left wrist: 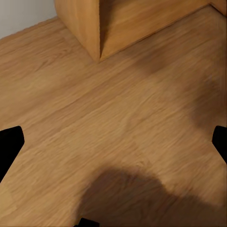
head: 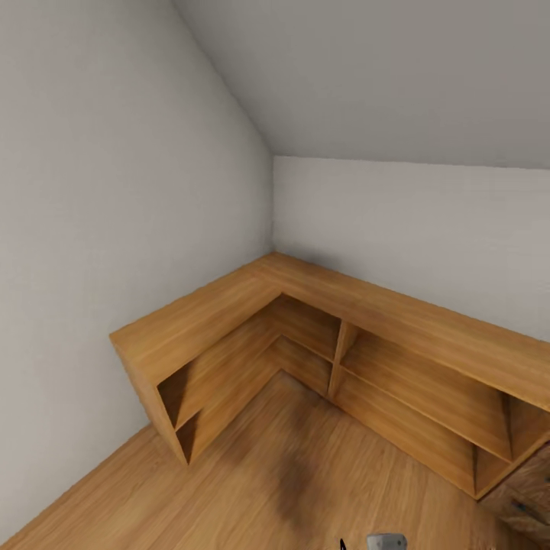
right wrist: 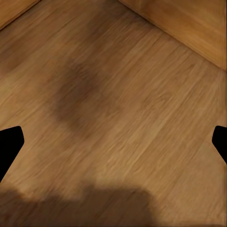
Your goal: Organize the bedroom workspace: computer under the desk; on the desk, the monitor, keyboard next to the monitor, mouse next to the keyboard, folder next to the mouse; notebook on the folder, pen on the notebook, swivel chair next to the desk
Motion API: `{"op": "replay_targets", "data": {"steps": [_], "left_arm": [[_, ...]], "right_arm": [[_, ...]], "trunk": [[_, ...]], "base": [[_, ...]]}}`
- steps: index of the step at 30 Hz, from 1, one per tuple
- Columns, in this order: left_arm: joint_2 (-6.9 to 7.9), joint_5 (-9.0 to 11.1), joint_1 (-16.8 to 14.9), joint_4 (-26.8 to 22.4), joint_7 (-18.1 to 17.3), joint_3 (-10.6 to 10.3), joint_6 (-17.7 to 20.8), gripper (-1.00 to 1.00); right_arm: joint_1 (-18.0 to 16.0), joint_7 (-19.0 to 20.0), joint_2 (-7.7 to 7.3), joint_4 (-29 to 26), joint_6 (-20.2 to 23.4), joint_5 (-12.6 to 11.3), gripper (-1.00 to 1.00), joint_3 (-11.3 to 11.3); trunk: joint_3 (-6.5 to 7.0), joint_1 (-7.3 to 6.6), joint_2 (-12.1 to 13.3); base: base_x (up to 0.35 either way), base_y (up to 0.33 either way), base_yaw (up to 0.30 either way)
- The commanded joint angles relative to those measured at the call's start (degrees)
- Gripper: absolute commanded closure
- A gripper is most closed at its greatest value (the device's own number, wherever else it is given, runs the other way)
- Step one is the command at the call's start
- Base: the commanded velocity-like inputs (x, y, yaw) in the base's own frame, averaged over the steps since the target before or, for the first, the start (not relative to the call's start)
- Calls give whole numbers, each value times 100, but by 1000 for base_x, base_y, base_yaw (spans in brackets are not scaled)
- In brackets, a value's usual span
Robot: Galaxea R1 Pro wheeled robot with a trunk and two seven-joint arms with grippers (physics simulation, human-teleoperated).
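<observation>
I face a room corner under a sloped ceiling. The desk, swivel chair, computer, monitor, keyboard, mouse, folder, notebook and pen are out of view. In the left wrist view my left gripper (left wrist: 113,146) hangs open over bare wooden floor, its black fingertips (left wrist: 9,146) far apart at the picture's edges. My right gripper (right wrist: 113,144) is likewise open above the floor, with black fingertips (right wrist: 9,144) spread wide and nothing between them.
A low L-shaped wooden shelf unit (head: 229,313) with open compartments runs along both grey walls (head: 114,191) into the corner. Its end panel (left wrist: 80,23) stands close ahead of the left gripper. Wooden floor (head: 290,473) lies in front, with my shadow on it.
</observation>
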Motion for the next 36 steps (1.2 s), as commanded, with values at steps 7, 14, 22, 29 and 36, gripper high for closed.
{"op": "replay_targets", "data": {"steps": [7,14,22,29,36], "left_arm": [[-2,-27,4,-12,15,21,-2,-100],[-1,-27,4,-12,21,21,-2,-100],[-1,-27,4,-12,23,21,3,-100],[1,-27,4,32,24,21,3,-100],[6,-24,4,67,24,21,-1,-100]], "right_arm": [[-5,-29,4,13,-20,61,-100,-46],[-6,-29,4,14,-20,61,-100,-46],[-6,-29,9,18,-20,61,-100,-46],[-4,-29,25,19,-24,61,-100,-46],[-4,-40,48,20,-28,61,-100,-46]], "trunk": [[-5,1,-4],[-5,1,-4],[-5,1,-4],[-5,1,-4],[-3,1,-4]], "base": [[183,35,-258],[303,18,-258],[327,3,-244],[226,1,-240],[59,0,-254]]}}
